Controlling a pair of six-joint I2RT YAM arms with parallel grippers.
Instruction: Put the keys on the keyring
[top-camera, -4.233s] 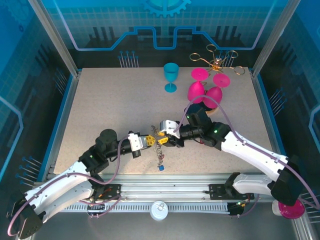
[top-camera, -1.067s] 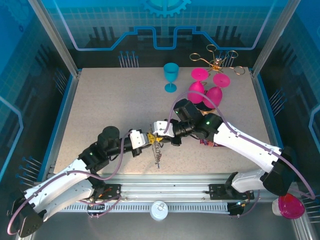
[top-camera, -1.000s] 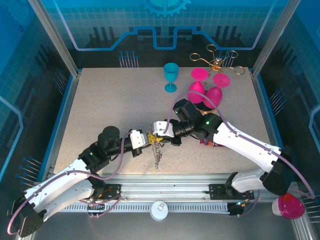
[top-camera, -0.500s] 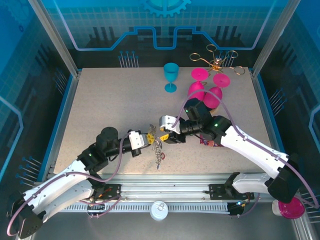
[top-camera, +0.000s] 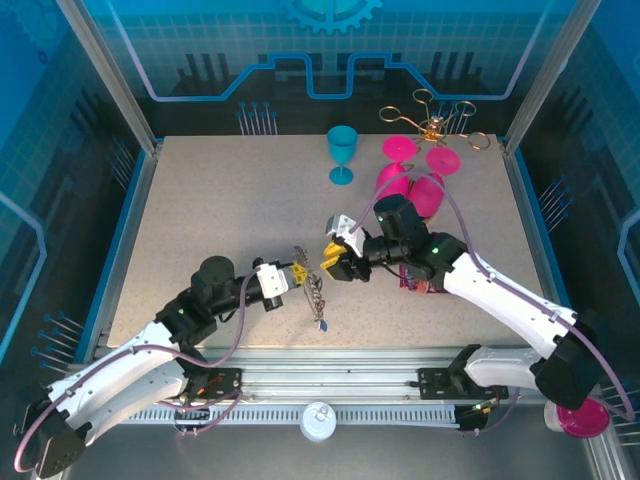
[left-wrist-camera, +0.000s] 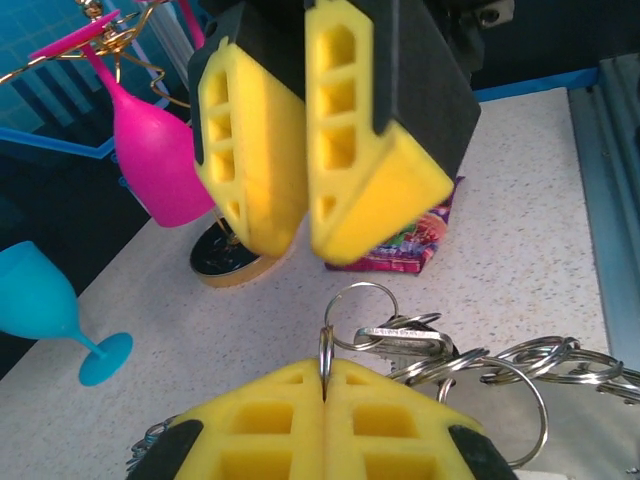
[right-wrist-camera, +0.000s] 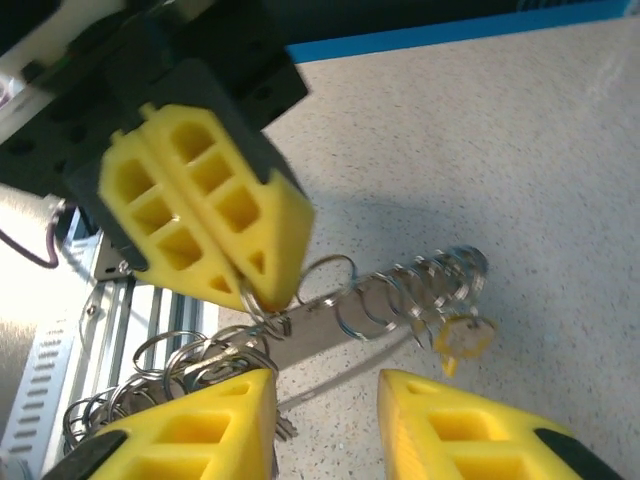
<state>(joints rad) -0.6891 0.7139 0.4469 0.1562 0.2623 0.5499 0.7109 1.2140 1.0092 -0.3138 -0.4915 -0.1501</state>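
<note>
- The left gripper (left-wrist-camera: 322, 385) has its pads pressed flat together, pinching one thin ring of the keyring (top-camera: 314, 292) edge-on. I judge this holds that ring steady and turned toward the other arm.
- The right gripper (right-wrist-camera: 325, 392) stands just beside the left one, at its 2 o'clock, with its tips aimed at the pinched ring. Its pads are parted by a modest gap with nothing between them, probably ready to take a ring or a key.
- From the pinch the keyring trails toward 5 o'clock over the table (top-camera: 220, 210), its links bunched together. Of the keys (right-wrist-camera: 462, 337), a blue-tagged one sits at the far end; I cannot tell whether it is threaded on.
- The pink goblets (top-camera: 415, 190) at the right gripper's 2 o'clock and a packet (left-wrist-camera: 410, 245) at its 4 o'clock lie apart from the work.
</note>
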